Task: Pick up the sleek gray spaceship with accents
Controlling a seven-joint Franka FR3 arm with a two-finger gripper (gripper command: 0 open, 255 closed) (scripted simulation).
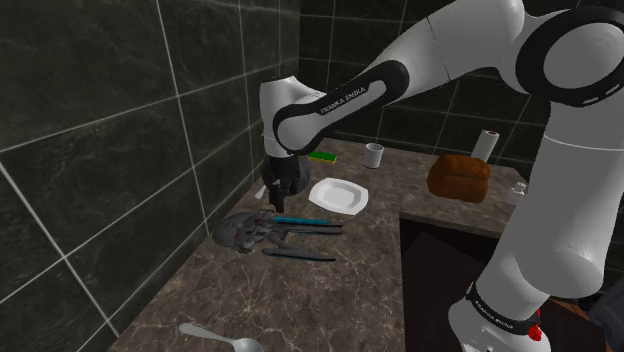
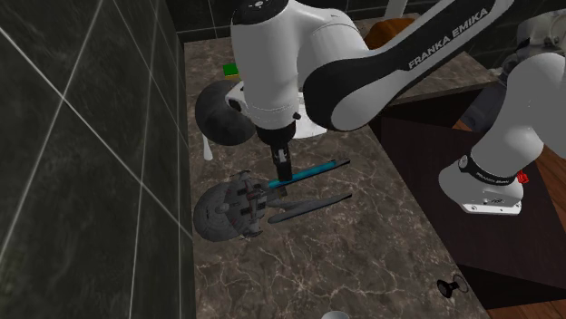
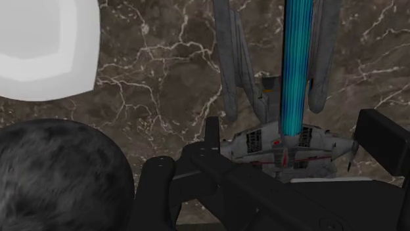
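Looks like the approach step: black hand (image 2: 284,174) low over the sleek gray spaceship with teal stripe (image 1: 250,232), lying on the dark marble tabletop (image 1: 350,270). Fingers wide apart, straddling the hull, holding nothing. Next, probably: descend slightly, close.

Your gray spaceship (image 1: 262,232) lies flat on the brown marbled tabletop (image 1: 360,275). Its round saucer (image 2: 220,213) sits nearest the dark tiled wall (image 1: 90,150), and the long tail points away from it. A bright teal bar (image 3: 297,65) runs lengthwise between two slim gray nacelles (image 3: 231,59), with small red marks on the hull.
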